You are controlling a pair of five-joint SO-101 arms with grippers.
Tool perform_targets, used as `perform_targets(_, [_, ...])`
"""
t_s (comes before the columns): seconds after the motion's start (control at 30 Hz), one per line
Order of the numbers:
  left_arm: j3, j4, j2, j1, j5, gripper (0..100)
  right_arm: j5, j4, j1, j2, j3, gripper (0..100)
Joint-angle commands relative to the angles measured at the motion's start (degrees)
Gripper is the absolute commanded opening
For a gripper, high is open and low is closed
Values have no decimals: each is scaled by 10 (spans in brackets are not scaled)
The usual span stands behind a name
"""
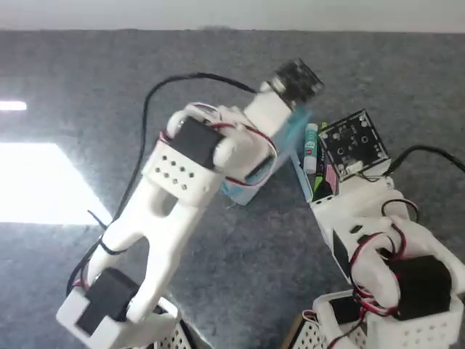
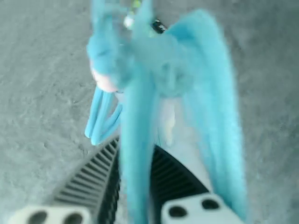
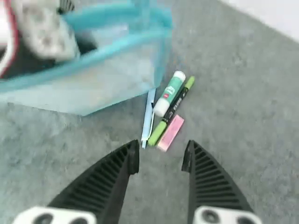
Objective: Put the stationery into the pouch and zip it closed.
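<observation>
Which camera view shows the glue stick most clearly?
The right wrist view: the glue stick lies whole on the table beside the pouch, against the green marker. The high view shows it between the two arms. In the left wrist view I cannot make it out.

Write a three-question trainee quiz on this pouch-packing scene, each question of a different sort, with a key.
1. True or false: the glue stick lies on the table, outside the blue pouch.
2. The left gripper is shut on: A) a pink eraser, B) the blue pouch, C) nothing.
3. Fill in: the right gripper, well above the table, has its jaws ____.

Key: 1 true; 2 B; 3 open.
</observation>
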Motion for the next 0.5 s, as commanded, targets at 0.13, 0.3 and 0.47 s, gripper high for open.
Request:
perform_targets(0.13, [-80,-11,-18,-40,188,12,-4,-11,-3,-80,0,173])
perform_targets(0.3, [-102,-39,-5,-107,384,13,-2,-15,-2,-80,39,173])
perform_targets(0.47, [-113,-47,-5,-179,484,13,-2,-16,32,-83,38,173])
